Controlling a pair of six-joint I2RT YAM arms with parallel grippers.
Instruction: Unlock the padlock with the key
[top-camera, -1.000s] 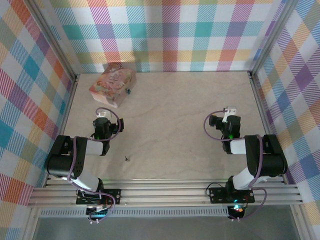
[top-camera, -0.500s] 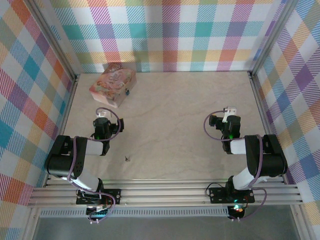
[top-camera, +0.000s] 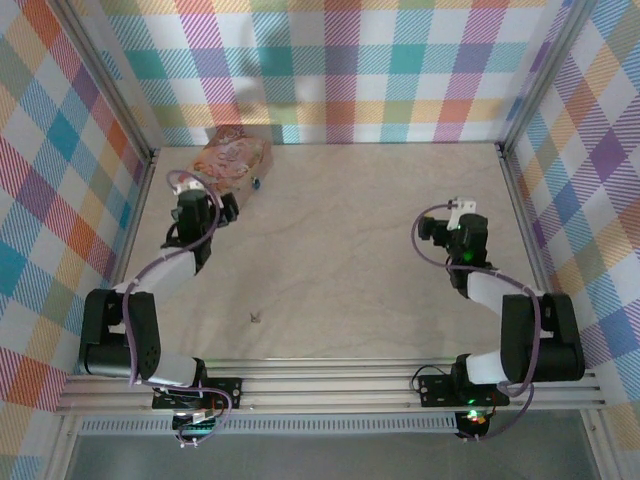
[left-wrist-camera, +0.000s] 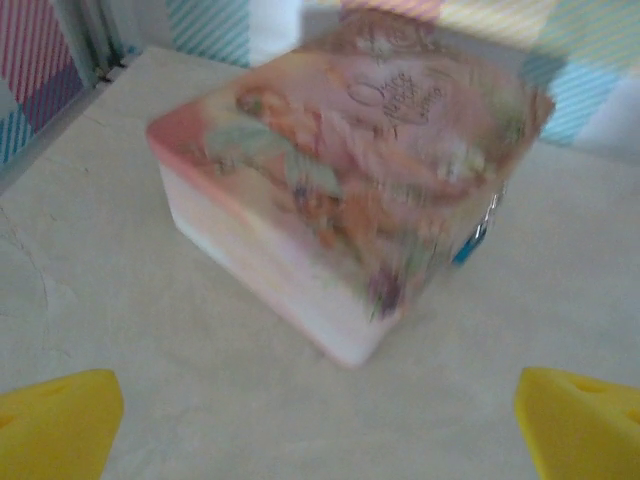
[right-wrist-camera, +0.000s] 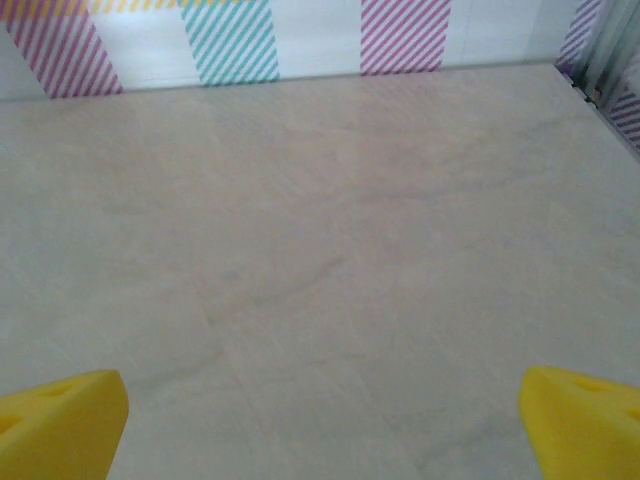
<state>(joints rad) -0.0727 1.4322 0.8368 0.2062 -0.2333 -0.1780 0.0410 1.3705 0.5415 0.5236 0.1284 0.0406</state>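
Beside rectangular pink tin (left-wrist-camera: 330, 200), tiny blue padlock (left-wrist-camera: 466, 247)

On my right wrist camera the right gripper (right-wrist-camera: 320, 440) has its jaws spread wide, and its two yellow fingertips (right-wrist-camera: 60, 425) sit in the bottom corners of the picture. Between and beyond them lies pale beige tabletop (right-wrist-camera: 320, 250) with faint grey veining. At the far edge stands a white wall (right-wrist-camera: 320, 35) with pink, teal and purple striped patches. A grey metal post (right-wrist-camera: 610, 50) crosses the top right corner.
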